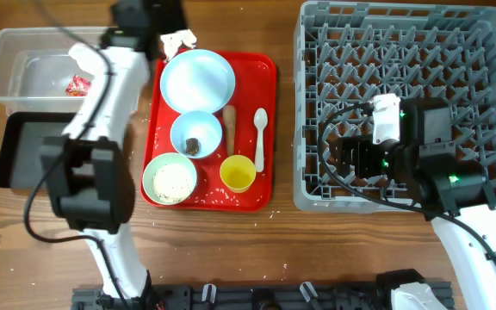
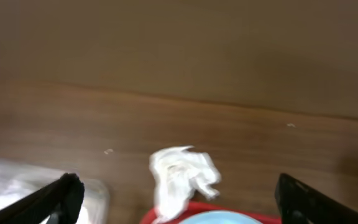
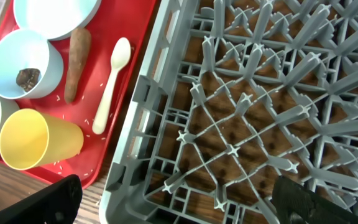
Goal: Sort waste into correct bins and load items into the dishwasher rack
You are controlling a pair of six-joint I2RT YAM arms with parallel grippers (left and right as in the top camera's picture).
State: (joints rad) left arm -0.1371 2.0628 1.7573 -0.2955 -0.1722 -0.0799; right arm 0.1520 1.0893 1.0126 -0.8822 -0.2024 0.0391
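My left gripper (image 1: 155,26) (image 2: 176,198) is open and hovers at the red tray's back left corner, with the crumpled white paper (image 1: 179,40) (image 2: 182,177) on the table well below its fingers. The red-and-white wrapper (image 1: 78,84) lies in the clear tub (image 1: 7,52) (image 2: 17,186). On the tray are the pale blue plate (image 1: 198,80), a bowl with dark scraps (image 1: 196,135) (image 3: 27,62), a bowl of rice (image 1: 170,178), the yellow cup (image 1: 238,173) (image 3: 33,138), the white spoon (image 1: 260,138) (image 3: 110,87) and the brown stick (image 1: 229,125) (image 3: 76,62). My right gripper (image 1: 351,155) (image 3: 179,199) is open and empty over the grey dishwasher rack (image 1: 403,52) (image 3: 247,112).
The black tray (image 1: 20,151) sits in front of the clear tub at the left. The red serving tray (image 1: 265,86) lies between the bins and the rack, with loose rice grains scattered on it. Bare wooden table lies along the front edge.
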